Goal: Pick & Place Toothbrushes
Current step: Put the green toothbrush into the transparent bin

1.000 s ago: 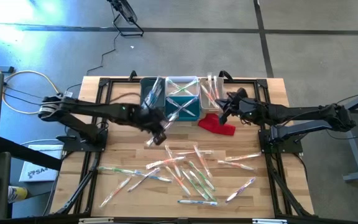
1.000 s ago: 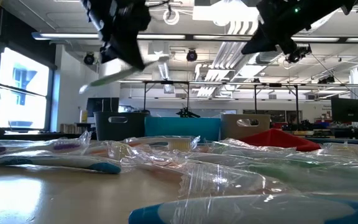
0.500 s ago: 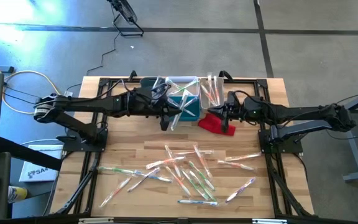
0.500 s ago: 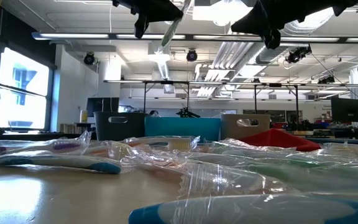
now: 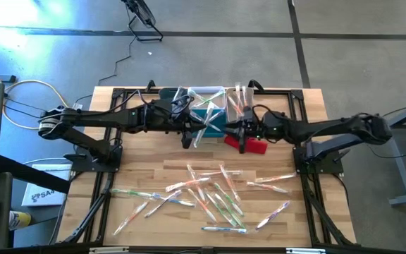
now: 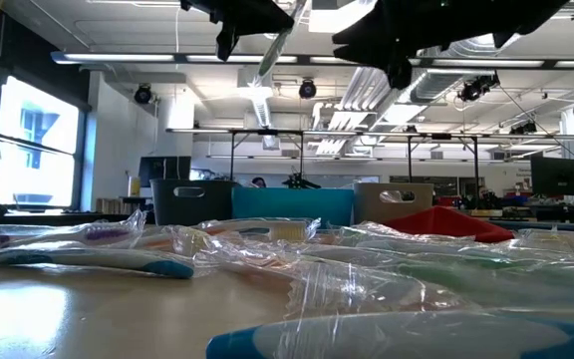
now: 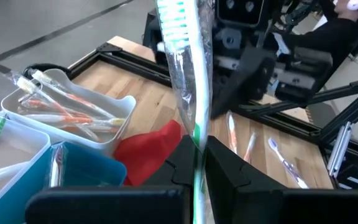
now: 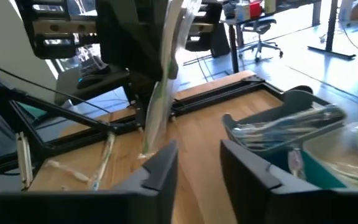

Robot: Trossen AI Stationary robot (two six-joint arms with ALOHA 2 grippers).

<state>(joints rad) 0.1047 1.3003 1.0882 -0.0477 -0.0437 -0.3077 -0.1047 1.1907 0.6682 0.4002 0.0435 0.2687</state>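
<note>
1. The left gripper (image 7: 196, 163) hangs above the surface's far middle, beside the teal bin (image 5: 210, 118), its jaws clamped on a green wrapped toothbrush (image 7: 182, 62) that stands nearly upright.
2. The right gripper (image 8: 199, 160) faces it from just beside the red cloth (image 5: 254, 144), jaws apart and holding nothing.
3. More toothbrushes (image 5: 210, 197) lie scattered over the near half of the wooden surface (image 5: 139, 176); others fill the white bin (image 7: 73, 112) at the far edge.
</note>
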